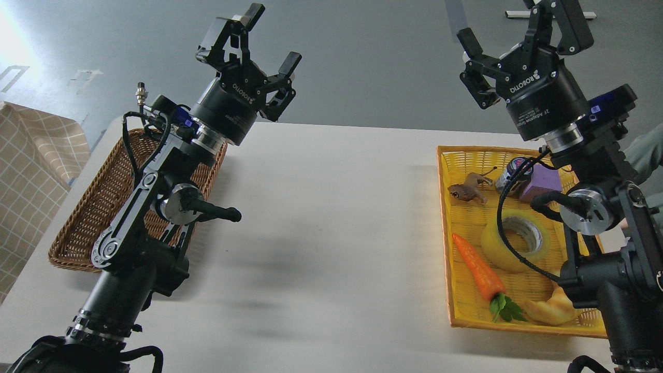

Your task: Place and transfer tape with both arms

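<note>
1. Tape first: the wide translucent yellow tape roll [514, 240] with its grey-white core lies flat in the yellow woven plastic tray [446, 233] on my right, between an orange toy carrot [479, 268] and my right arm.
2. My right hand [518, 36] hovers high above that tray, fingers spread, empty, seemingly poised to descend.
3. My left hand [261, 39] is raised, open and empty over the white bench [321, 233], by the brown wicker basket [93, 212], likely awaiting the handover.

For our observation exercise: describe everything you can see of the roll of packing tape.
The tape is a wide roll of translucent yellow film on a grey-white core, lying flat with its hole facing up in the yellow basket. A toy carrot lies beside it. A black cable crosses in front of it. No gripper holds it.
</note>
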